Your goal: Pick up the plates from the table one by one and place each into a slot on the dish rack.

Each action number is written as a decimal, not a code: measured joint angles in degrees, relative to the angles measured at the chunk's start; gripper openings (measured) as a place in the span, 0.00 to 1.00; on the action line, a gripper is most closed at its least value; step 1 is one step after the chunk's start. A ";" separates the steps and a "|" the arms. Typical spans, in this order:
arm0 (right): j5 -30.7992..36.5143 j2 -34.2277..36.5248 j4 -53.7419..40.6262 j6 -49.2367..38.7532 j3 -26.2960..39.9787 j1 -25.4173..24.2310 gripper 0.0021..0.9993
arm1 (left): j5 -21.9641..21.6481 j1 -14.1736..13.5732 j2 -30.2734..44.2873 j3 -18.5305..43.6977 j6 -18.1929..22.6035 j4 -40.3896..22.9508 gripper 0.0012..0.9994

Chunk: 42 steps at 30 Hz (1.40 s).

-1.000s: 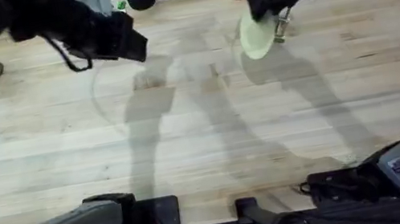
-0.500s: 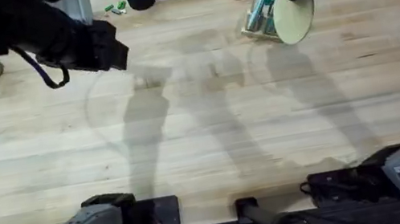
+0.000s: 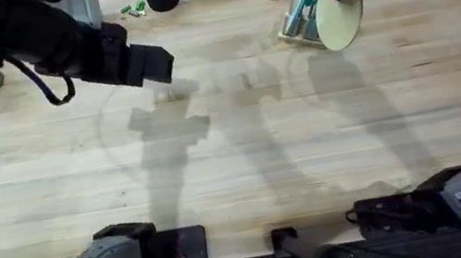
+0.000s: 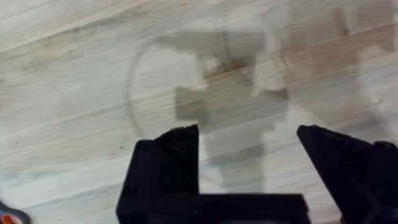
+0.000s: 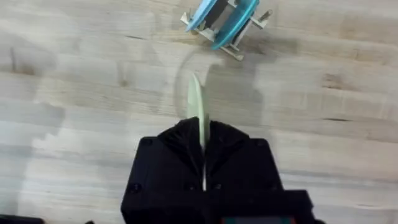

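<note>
The right pincer (image 5: 202, 163) held the plate (image 3: 339, 19) on edge above the bench (image 3: 310, 153), beside the rack (image 5: 222, 23); best lowered vertically into a free slot — left pincer (image 4: 247, 162) gaped wide.

Dish rack (image 3: 298, 16) partly behind plate (image 3: 339, 19)
</note>
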 joint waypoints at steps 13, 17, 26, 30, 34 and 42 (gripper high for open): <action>1.47 0.00 0.39 16.07 0.04 -0.12 0.03 | 0.00 0.00 0.00 0.00 0.04 0.00 0.99; 2.94 0.00 0.52 20.63 0.67 -1.47 0.03 | 0.00 0.00 0.01 0.00 0.04 0.00 0.99; 3.61 0.19 2.76 21.46 0.94 -6.81 0.03 | 0.00 0.00 0.00 0.00 0.04 0.01 0.99; 3.69 1.35 2.91 23.00 1.16 -8.73 0.03 | 0.00 0.01 0.00 0.00 0.04 0.01 0.99; 3.70 3.23 3.37 24.26 1.16 -9.56 0.03 | 0.00 0.00 0.00 0.00 0.04 0.01 0.99; 3.69 7.69 6.38 25.01 1.16 -9.79 0.03 | 0.00 0.00 0.00 0.00 0.04 0.01 0.99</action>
